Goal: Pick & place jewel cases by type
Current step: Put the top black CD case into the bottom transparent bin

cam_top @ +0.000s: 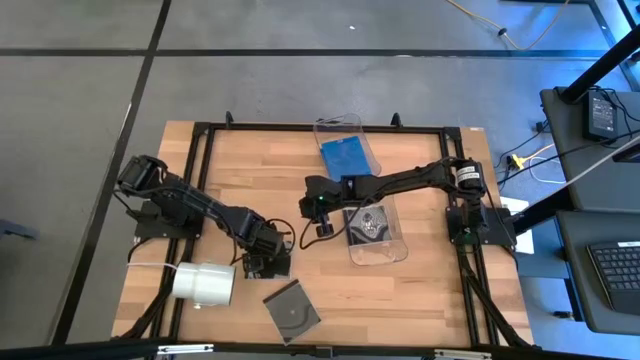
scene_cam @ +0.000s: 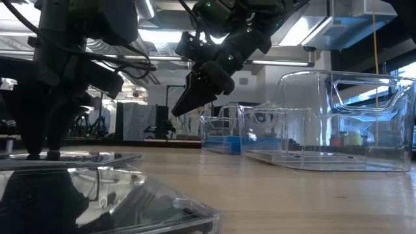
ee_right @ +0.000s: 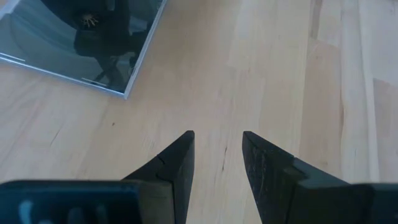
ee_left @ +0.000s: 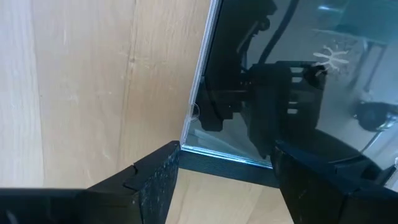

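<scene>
A dark jewel case (ee_left: pixel 280 93) lies flat on the wooden table, left of the middle. My left gripper (ee_left: pixel 227 167) stands open over one of its corners, pointing down; the high view shows it there too (cam_top: pixel 267 258). A second dark grey jewel case (cam_top: pixel 292 310) lies by the near edge. A blue jewel case (cam_top: pixel 347 156) rests in the far clear bin, and a dark one with a disc (cam_top: pixel 368 224) in the nearer bin. My right gripper (ee_right: pixel 217 146) hangs open above bare table at the centre (cam_top: pixel 322 230), with nothing between its fingers. My left gripper comes at the dark case from above, its fingers standing at either end of a stretch of the case's edge (ee_left: pixel 224 160), next to a corner (ee_left: pixel 185 147). Whether the fingers touch the case I cannot tell. The case lies flat on the table.
A white cylindrical roll (cam_top: pixel 205 283) lies at the near left, close to my left arm. Two clear bins stand right of centre, one far (cam_top: pixel 330 125) and one nearer (cam_top: pixel 390 255). A black frame runs around the table's edges. Bare wood shows at the near right.
</scene>
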Robot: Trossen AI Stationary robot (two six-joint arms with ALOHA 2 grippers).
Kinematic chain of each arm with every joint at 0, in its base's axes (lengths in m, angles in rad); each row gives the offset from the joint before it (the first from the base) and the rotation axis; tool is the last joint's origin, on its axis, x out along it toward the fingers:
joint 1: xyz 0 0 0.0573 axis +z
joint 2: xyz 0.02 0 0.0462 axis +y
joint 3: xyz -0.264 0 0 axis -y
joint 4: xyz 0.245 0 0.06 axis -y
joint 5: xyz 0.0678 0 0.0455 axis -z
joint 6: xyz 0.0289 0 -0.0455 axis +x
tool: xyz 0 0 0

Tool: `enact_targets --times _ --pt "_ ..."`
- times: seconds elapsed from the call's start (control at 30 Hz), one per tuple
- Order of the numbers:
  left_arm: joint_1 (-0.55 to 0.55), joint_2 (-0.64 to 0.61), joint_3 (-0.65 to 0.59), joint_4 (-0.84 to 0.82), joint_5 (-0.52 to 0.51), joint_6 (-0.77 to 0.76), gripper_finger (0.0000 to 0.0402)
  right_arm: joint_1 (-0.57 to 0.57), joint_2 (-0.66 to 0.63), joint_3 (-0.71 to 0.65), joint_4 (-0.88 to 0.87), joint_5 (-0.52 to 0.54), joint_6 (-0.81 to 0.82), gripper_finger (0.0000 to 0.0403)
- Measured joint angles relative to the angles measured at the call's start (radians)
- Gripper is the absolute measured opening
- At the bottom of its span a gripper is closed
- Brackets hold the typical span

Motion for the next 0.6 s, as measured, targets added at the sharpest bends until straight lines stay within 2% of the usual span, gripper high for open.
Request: enact_targets --times 0.17,0.6 --pt "0.015 0.001 0.008 0.001 -0.009 0.044 0.0247 0.000 0.000 0.000 0.000 0.000 0.000 0.0139" --pt "0.090 0.003 0.020 0.081 -0.164 0.219 0.0247 0.000 0.000 0.000 -0.126 -0.001 -0.003 0.0139"
